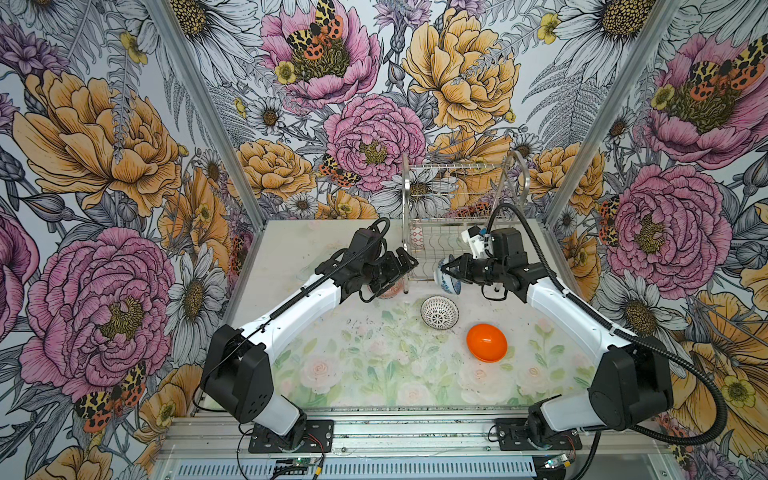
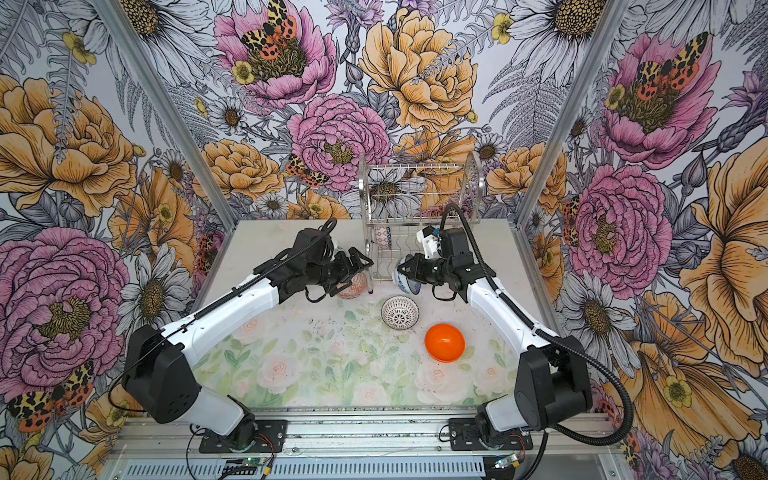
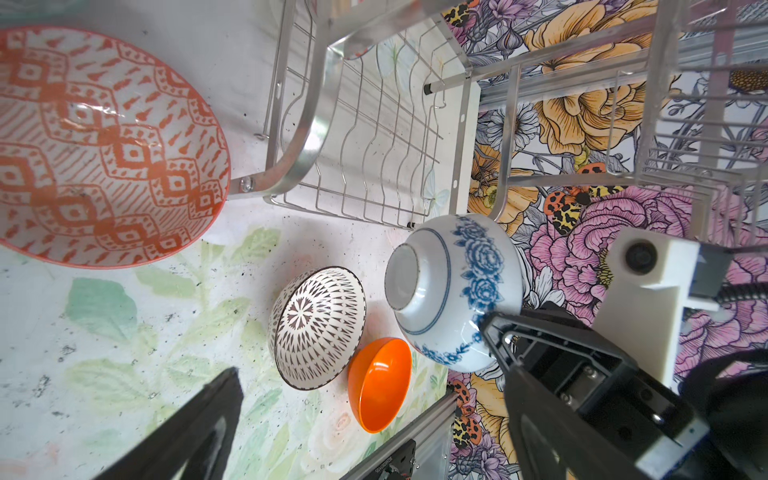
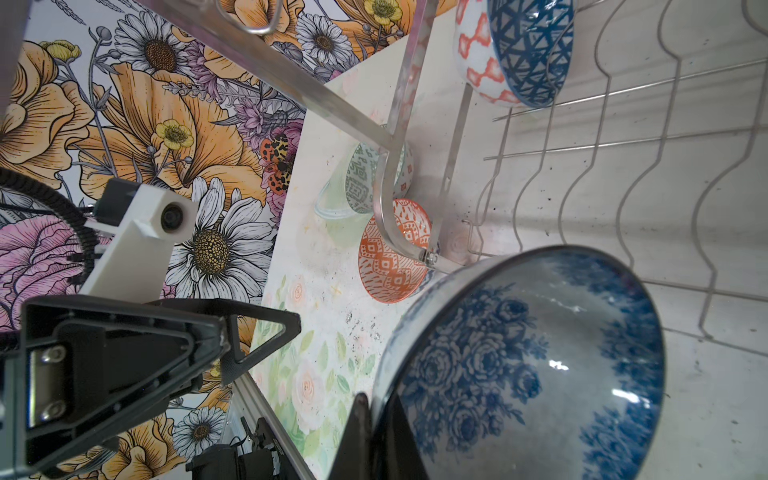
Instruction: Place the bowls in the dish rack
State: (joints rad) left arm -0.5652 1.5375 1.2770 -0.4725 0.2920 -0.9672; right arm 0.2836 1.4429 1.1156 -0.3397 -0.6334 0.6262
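Note:
The steel wire dish rack stands at the back of the table. A bowl with blue triangles and red-white diamonds stands on edge in its lower tier. My right gripper is shut on the rim of a blue floral bowl, tilted in the air at the rack's front edge. My left gripper hangs open over the orange-white bowl, left of the rack.
On the table in front of the rack sit a black-and-white lattice bowl and a plain orange bowl. A grey-green bowl lies beyond the orange-white one, beside the rack's leg.

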